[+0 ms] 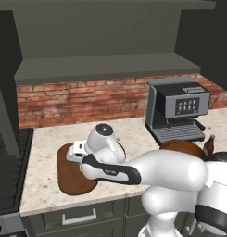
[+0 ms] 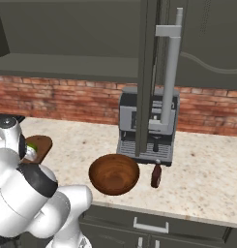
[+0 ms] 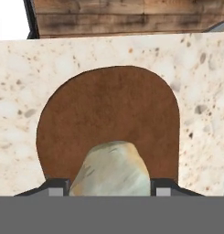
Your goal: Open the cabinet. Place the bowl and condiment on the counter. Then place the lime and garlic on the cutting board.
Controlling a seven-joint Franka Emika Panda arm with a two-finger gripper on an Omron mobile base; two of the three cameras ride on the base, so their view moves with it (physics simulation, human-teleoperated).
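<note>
The counter [image 1: 45, 152] is a speckled beige stone top in front of a red brick wall. The cutting board [image 3: 109, 119] lies flat on it, directly below the hand and reaching forward from it. To the right of the hand, well apart, the bowl [image 2: 114, 174] stands on the counter, with the condiment [image 2: 156, 176] just beside it, further right. Behind these two, the coffee machine [image 1: 177, 115] stands on the counter against the wall.
</note>
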